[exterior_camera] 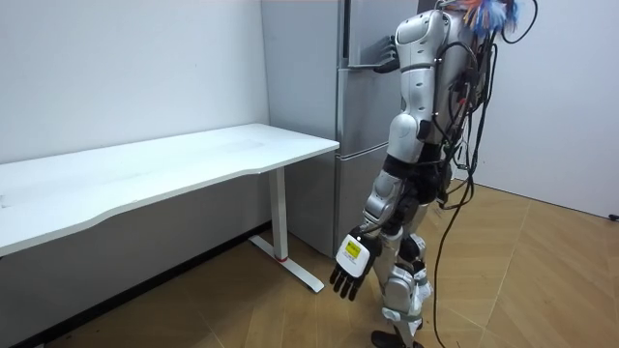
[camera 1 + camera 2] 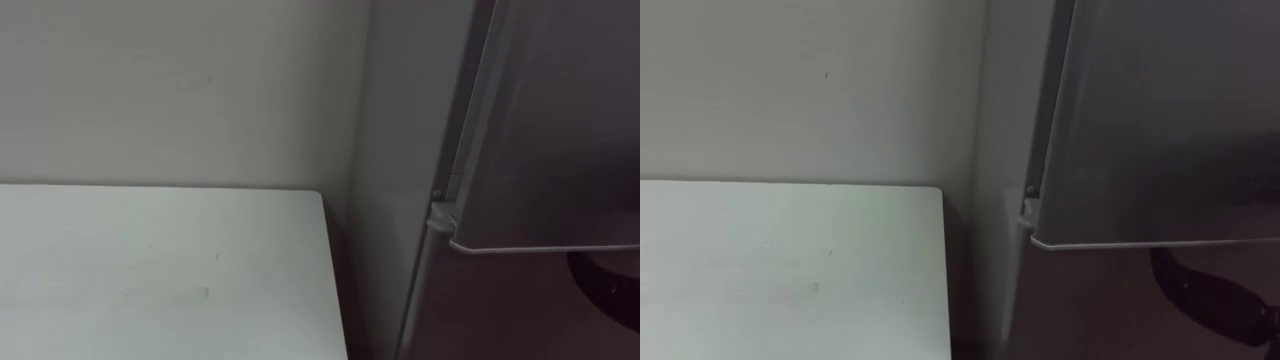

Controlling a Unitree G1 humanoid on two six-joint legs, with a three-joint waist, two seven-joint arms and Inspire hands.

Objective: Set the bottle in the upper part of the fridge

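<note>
Where the bottle is I cannot tell. The robot stands facing the tall silver steel fridge (image 1: 363, 116), close to its upper door (image 2: 560, 120). Its right hand (image 1: 384, 56) is raised against the fridge front, and I cannot make out the fingers. Its left hand (image 1: 350, 266) hangs low, fingers slack and empty. A white rectangular table (image 2: 150, 270) stands just beside the fridge.

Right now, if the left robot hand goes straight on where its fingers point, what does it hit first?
The wooden floor, probably. The left robot hand hangs open beside the leg, fingers pointing down, with nothing visible between.
</note>
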